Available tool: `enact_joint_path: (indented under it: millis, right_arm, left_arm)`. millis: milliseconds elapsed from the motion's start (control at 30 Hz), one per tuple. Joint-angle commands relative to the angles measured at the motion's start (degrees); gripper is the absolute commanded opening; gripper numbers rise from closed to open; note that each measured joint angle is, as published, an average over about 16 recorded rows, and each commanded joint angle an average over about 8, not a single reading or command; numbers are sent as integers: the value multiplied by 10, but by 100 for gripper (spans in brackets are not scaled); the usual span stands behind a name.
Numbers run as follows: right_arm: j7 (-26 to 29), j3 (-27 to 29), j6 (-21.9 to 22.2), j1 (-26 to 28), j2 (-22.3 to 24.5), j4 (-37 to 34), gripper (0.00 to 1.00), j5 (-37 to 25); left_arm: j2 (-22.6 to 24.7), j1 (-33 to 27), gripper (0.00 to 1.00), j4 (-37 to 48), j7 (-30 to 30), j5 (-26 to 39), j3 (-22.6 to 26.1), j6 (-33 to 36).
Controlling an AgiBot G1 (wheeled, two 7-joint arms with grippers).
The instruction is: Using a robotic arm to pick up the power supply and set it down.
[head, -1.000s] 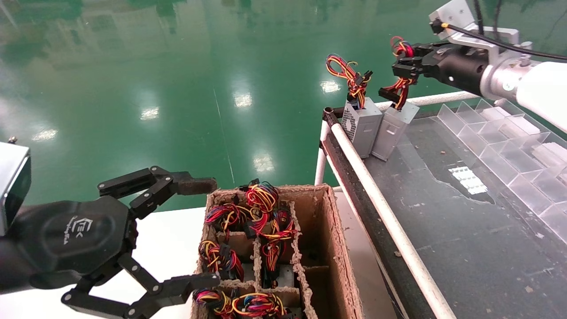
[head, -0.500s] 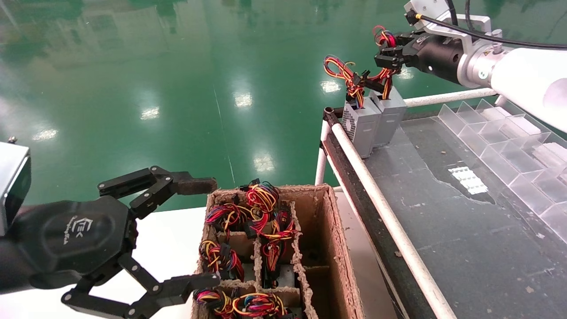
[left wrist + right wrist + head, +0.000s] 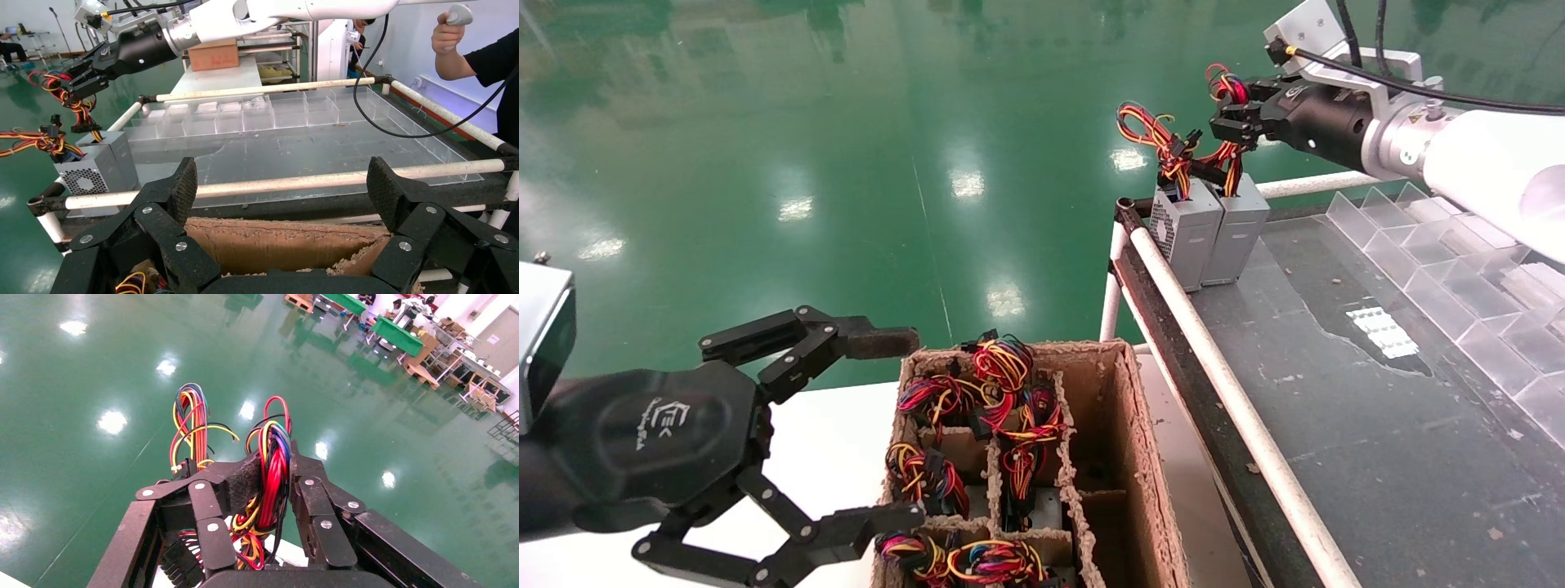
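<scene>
The right gripper point(image 3: 1231, 114) is way out at the far corner of the dark surface point(image 3: 1377, 425), and its fingers point(image 3: 315, 508) are clenched on the bundle of red, yellow and orange wires point(image 3: 269, 471) sticking up from the power supply point(image 3: 1236, 230). You can see it best in the right wrist view — the wire loop runs right up between the two black fingers. The power supply itself is sitting upright on the surface, right at the corner by the white rail point(image 3: 1222, 384), and it's touching a second power supply point(image 3: 1187, 233) just beside it, the one with the perforated vent side facing out. That one has its own wire loop point(image 3: 1152, 131) hanging free in the air.

The left gripper point(image 3: 846, 433) is parked low, near the camera, over the white table point(image 3: 829, 441), fingers point(image 3: 878, 341) spread wide with nothing in them, just beside the cardboard box point(image 3: 1148, 482). The box is split into compartments and several of them have more of those wire bundles point(image 3: 1001, 367) poking out — the compartments along its right side look dark; can't tell what's in them.

Clear plastic divider trays point(image 3: 1459, 269) run along the far side of the surface. In the left wrist view there's a person's hand point(image 3: 451, 30) holding up a controller.
</scene>
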Motion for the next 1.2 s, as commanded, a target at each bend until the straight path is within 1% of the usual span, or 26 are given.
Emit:
enact_joint_path:
  millis: [33,467,633,933,1200]
  right_arm:
    - [-1,1,-3,-1,2,0,100,2]
    - [-9,5,-8,-1,10,-1,100,7]
    - [-6,10,-16,-1,14,-1,100,14]
    - [14,25,-45,7,24,-2,100,35]
    - [48,57,-92,3,50,11,100,83]
  left_arm:
    - [0,0,100,0,0,0,0,0]
    - [0,0,100,0,0,0,0,0]
    - [0,0,100,0,0,0,0,0]
    - [0,0,100,0,0,0,0,0]
    - [0,0,100,0,0,0,0,0]
